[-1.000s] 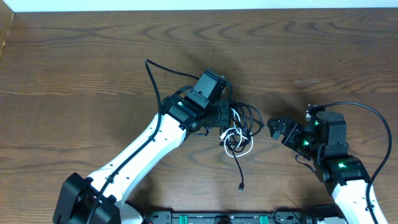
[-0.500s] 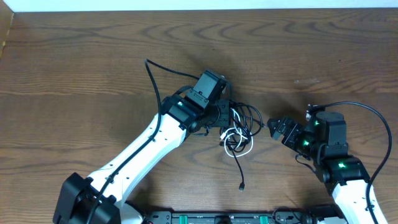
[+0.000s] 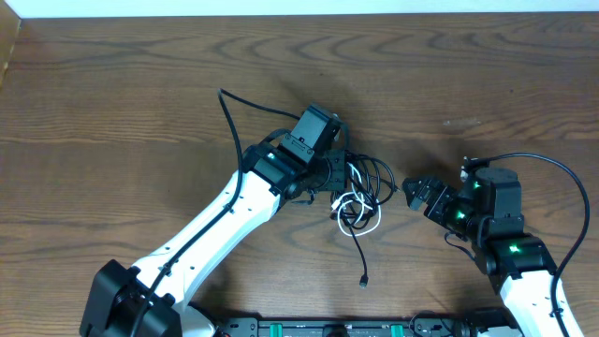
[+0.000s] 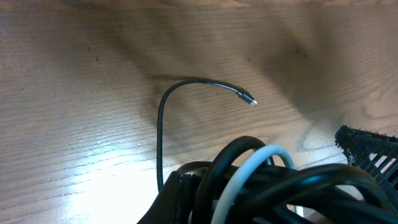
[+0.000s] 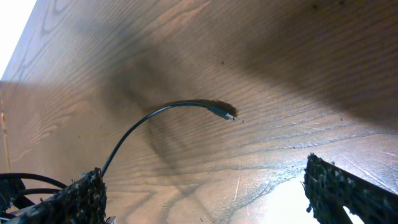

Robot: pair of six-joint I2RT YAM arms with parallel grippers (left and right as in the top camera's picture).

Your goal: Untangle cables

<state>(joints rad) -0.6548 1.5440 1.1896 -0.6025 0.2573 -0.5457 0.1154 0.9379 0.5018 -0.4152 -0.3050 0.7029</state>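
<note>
While cables [image 3: 363, 190] hang tangled above table [image 3: 140, 94], left gripper [image 3: 341, 179] sits on the knot, grip closed | right gripper [image 3: 410, 193] spread wide, empty, just beside tangle | step: likely anchoring bundle | next: right should pinch one loose strand, pull outward.

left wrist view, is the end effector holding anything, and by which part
The left end effector appears to grip the cables at their tangled bunch of loops, not a plug end.
</note>
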